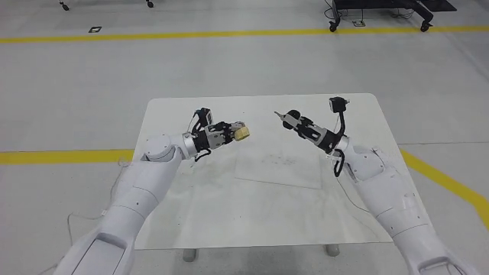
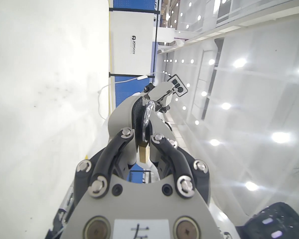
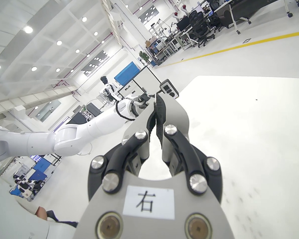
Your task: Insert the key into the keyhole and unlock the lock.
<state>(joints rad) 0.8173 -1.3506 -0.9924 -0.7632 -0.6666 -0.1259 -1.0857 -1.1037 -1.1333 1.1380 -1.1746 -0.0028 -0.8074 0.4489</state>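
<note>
left claw (image 1: 234, 131) clamped on lock (image 1: 242, 132); right claw (image 1: 289, 119) pinched shut on key (image 1: 278, 114); key near lock, apart.

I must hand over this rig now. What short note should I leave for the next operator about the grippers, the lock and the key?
The left gripper is shut on the lock, with the silver shackle between its fingers, in the air above the table.
The right gripper is shut on the key, whose thin tip sticks out toward the lock.
Lock and key face each other over the middle of the table, apart, with a clear gap between them.
Done: both things are in hand.
Left: line up the key with the lock, insert it, then turn it to unlock.
</note>
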